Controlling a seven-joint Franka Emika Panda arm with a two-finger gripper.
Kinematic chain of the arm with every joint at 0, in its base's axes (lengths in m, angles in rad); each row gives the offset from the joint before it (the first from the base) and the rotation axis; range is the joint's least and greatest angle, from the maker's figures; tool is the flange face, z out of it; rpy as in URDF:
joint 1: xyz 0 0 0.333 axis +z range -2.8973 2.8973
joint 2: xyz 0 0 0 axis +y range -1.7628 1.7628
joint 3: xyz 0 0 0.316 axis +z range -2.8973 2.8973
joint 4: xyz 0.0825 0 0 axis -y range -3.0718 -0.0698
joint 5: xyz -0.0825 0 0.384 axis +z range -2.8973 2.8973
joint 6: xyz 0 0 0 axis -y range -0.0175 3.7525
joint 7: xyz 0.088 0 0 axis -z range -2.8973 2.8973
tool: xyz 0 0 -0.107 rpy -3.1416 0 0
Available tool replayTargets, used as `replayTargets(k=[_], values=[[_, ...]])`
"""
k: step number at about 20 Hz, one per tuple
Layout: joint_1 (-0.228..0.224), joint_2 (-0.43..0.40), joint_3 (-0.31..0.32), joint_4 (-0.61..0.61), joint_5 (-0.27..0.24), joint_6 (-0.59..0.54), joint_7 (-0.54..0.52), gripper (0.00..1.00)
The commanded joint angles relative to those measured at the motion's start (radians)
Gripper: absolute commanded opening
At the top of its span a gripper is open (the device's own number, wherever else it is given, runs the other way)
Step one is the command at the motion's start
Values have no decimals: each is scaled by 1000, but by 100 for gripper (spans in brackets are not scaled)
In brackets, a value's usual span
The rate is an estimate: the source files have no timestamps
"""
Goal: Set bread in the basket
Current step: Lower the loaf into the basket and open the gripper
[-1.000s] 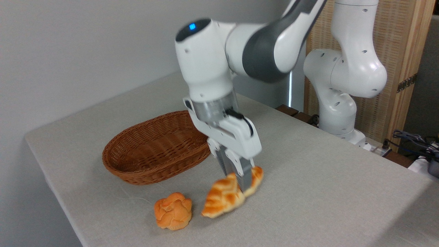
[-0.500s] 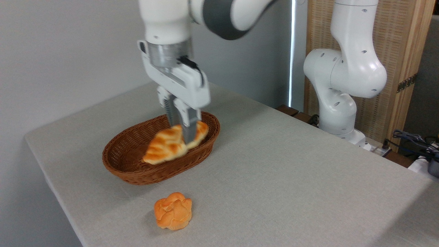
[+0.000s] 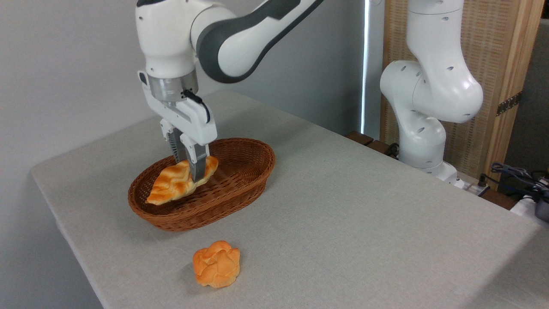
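Near the worktop's [image 3: 364, 223] far-left corner sits the basket [image 3: 240, 180], its long axis running from about 8 o'clock to 2 o'clock, with a strip of bare cloth between its left end and the worktop's left edge. From the basket toward 3 and 4 o'clock the grey surface lies open all the way to the arm's base [image 3: 429, 159] at the far right edge. Toward 6 o'clock, apart from the basket wall and close to the near edge, rests a small round orange bun [image 3: 216, 263].

Inside the basket's outline is the bread [image 3: 176, 184], over the left half; the right half of the wicker floor is bare. The loaf tilts, its pointed low end toward 8 o'clock near the rim, its other end higher toward 2 o'clock. Whether that low end touches the wicker cannot be told.

The end effector [image 3: 194, 171] points down from 12 o'clock above the loaf, its fingers [image 3: 198, 165] closed narrow across the bread's upper-right portion, gripping it; most of the loaf sticks out from the grip toward 8 o'clock.
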Motion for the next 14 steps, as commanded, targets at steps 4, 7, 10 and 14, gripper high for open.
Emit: replayTargets(k=[4,7,10,14], values=[[-7,10,5,17,-12,8,-7,100],[-7,10,2,17,-12,8,-5,100],[-7,12,2,16,-12,6,1,100],[-9,10,2,16,-12,-4,4,100]])
